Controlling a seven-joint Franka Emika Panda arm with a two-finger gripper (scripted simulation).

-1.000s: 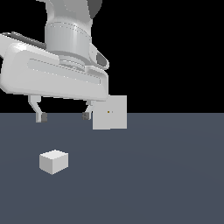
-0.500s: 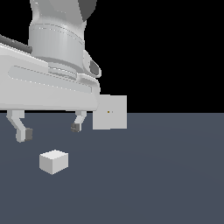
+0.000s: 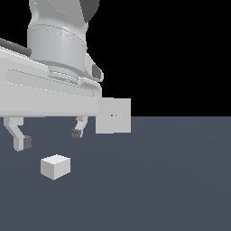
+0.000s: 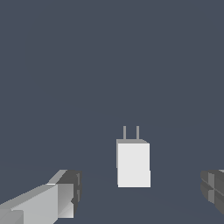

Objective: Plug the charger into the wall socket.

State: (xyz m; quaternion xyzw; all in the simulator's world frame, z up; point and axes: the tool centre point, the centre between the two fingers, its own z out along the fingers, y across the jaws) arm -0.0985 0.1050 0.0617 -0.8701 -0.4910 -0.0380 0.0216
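Lowered nearer since before, tool (image 3: 49, 138) hangs spread wide above unmarked charger (image 3: 55, 166); wall socket (image 3: 113, 116) bears no writing.

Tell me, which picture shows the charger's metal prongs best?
The wrist view: the charger shows two thin prongs sticking out of one end. In the exterior view the charger is just a plain white cube, prongs unseen.

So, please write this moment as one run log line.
phase: approach | gripper: open, above charger, no contact | charger: on floor, prongs visible in wrist view | wall socket: upright, empty
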